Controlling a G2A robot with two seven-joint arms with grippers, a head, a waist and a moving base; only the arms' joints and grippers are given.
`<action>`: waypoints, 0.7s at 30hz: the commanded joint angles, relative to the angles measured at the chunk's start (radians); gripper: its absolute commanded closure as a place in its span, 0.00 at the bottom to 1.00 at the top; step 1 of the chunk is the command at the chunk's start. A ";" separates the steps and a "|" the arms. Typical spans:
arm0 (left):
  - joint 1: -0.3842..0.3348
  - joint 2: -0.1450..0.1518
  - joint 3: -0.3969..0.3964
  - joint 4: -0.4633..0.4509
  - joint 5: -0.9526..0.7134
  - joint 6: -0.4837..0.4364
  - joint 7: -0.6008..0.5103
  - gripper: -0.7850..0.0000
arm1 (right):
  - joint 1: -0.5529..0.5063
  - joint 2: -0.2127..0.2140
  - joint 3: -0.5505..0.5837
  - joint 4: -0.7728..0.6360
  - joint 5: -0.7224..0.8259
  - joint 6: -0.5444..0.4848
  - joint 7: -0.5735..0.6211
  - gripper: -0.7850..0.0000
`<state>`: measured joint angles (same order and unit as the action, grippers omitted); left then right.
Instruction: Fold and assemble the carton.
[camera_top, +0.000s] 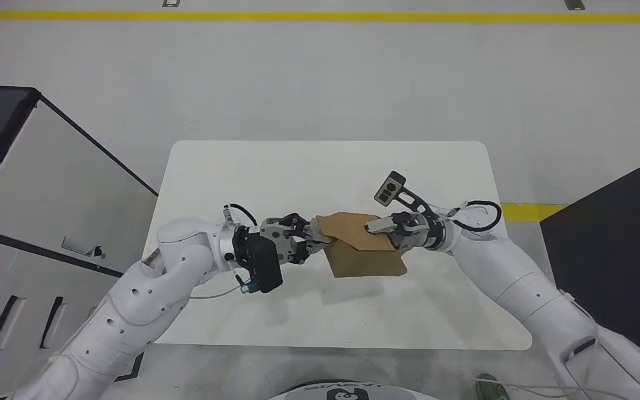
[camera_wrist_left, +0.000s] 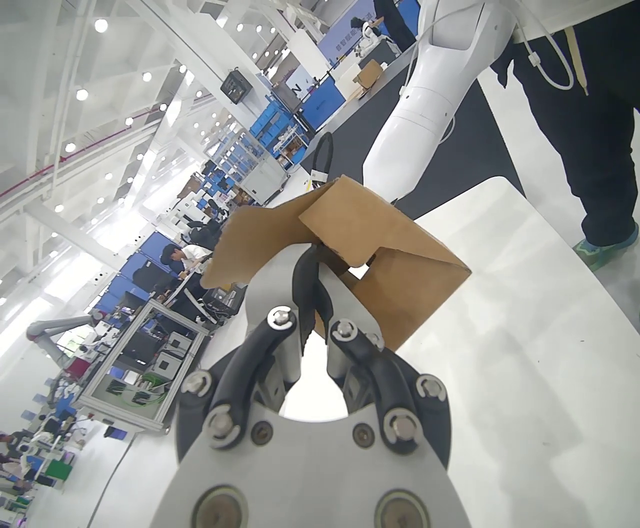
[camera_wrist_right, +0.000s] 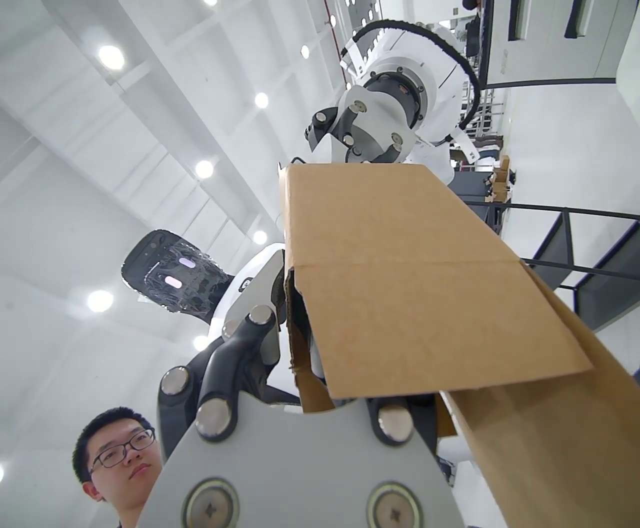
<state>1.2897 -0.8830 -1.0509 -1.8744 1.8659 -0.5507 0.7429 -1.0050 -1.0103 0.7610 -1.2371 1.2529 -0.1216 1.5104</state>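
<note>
Carton (camera_top: 365, 252) of plain brown cardboard, half-formed, flaps loose, at the middle of the table (camera_top: 300, 170). Pinched at its 9 o'clock end by the left gripper (camera_top: 306, 245), closed on a flap; clamped at 3 o'clock by the right gripper (camera_top: 386, 228), on the upper flap.
</note>
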 joint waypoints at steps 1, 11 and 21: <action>0.003 0.001 -0.003 -0.001 0.005 0.000 0.008 1.00 | -0.005 -0.003 0.005 0.003 0.003 0.011 0.006 1.00; 0.013 0.002 -0.012 -0.003 0.016 0.002 0.036 1.00 | -0.019 -0.023 0.013 0.027 0.005 0.079 0.010 1.00; 0.024 0.005 -0.022 -0.005 0.021 -0.004 0.055 1.00 | -0.027 -0.043 0.020 0.044 -0.009 0.122 -0.013 1.00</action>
<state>1.3126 -0.8785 -1.0716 -1.8792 1.8880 -0.5535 0.7954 -1.0312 -1.0524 0.7803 -1.1933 1.2457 -0.0010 1.5000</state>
